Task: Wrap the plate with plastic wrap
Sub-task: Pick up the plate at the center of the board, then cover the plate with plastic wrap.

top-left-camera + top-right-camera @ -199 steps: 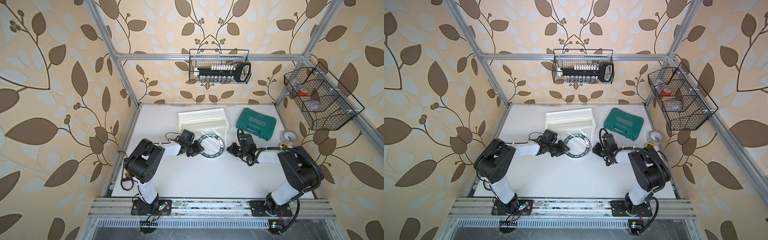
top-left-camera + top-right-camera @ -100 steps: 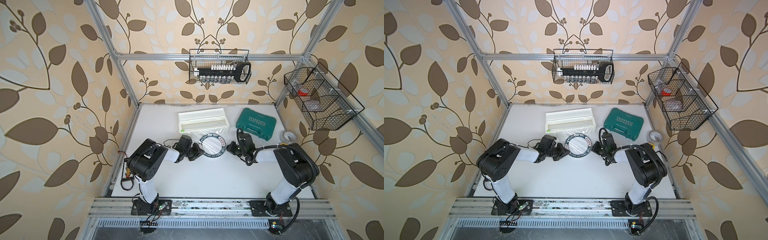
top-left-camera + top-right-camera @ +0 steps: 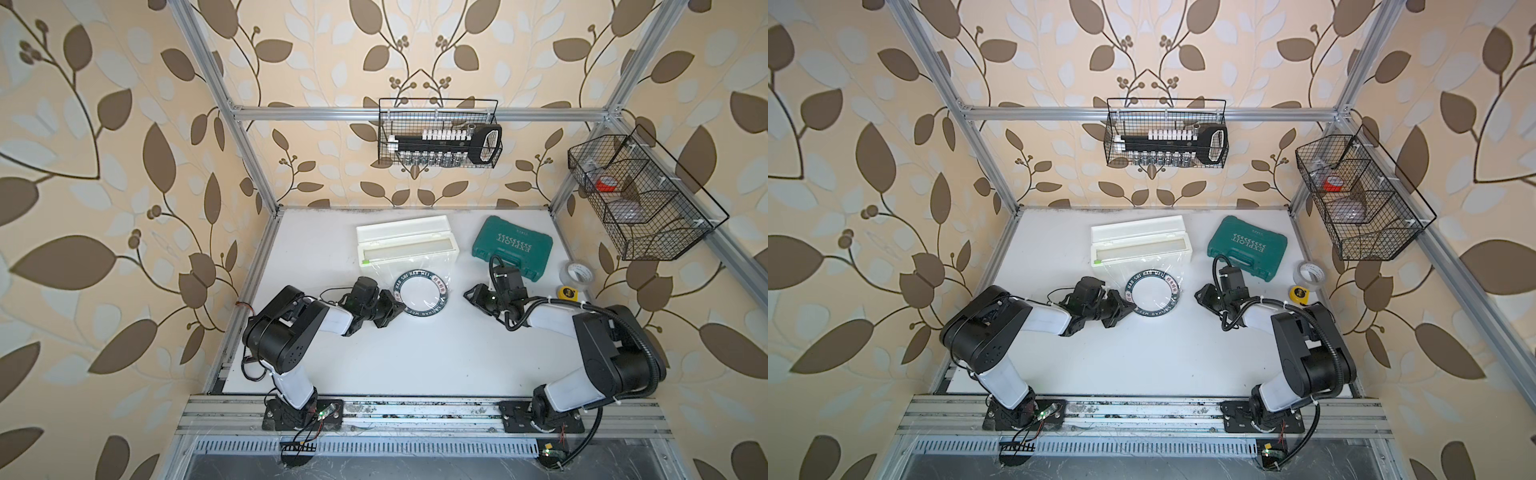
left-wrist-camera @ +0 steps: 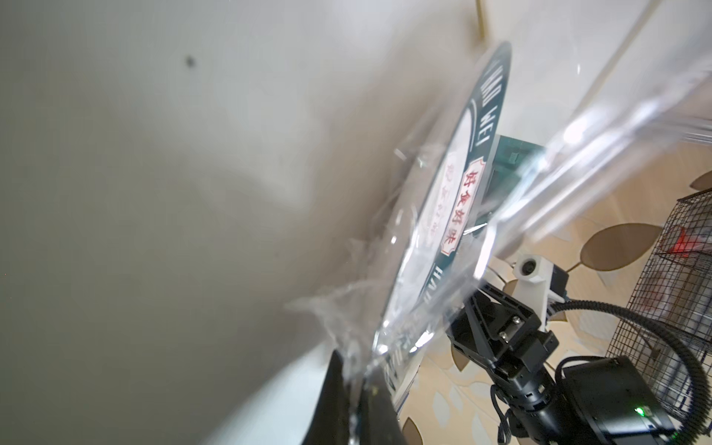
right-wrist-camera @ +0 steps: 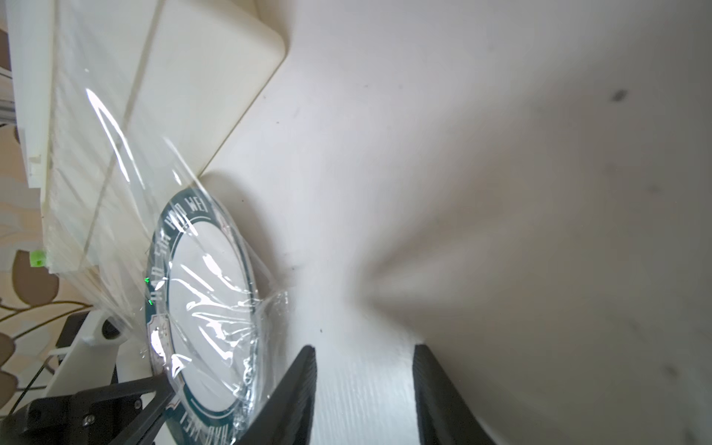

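Observation:
The plate (image 3: pixel 422 293) (image 3: pixel 1153 295), white with a dark green lettered rim, lies on the white table in front of the long white dispenser box (image 3: pixel 405 245). The plastic wrap (image 3: pixel 409 268) runs from the box over the plate, clear and crinkled. My left gripper (image 3: pixel 395 305) (image 4: pixel 352 370) is at the plate's left edge, shut on a bunched corner of the wrap. My right gripper (image 3: pixel 469 293) (image 5: pixel 364 348) stands open a little to the right of the plate (image 5: pixel 204 277), with only bare table between its fingers. In the left wrist view the wrap (image 4: pixel 539 192) stretches tight over the plate (image 4: pixel 458 212).
A green tool case (image 3: pixel 513 249) lies at the back right, close behind my right wrist. A clear tape roll (image 3: pixel 577 273) and a small yellow tape measure (image 3: pixel 568 293) sit by the right edge. Wire baskets hang on the back wall (image 3: pixel 438 141) and right wall (image 3: pixel 640 199).
My right gripper has opened, let go of the wrap and drawn back to the right of the plate. My left gripper has shut on the wrap at the plate's left edge.

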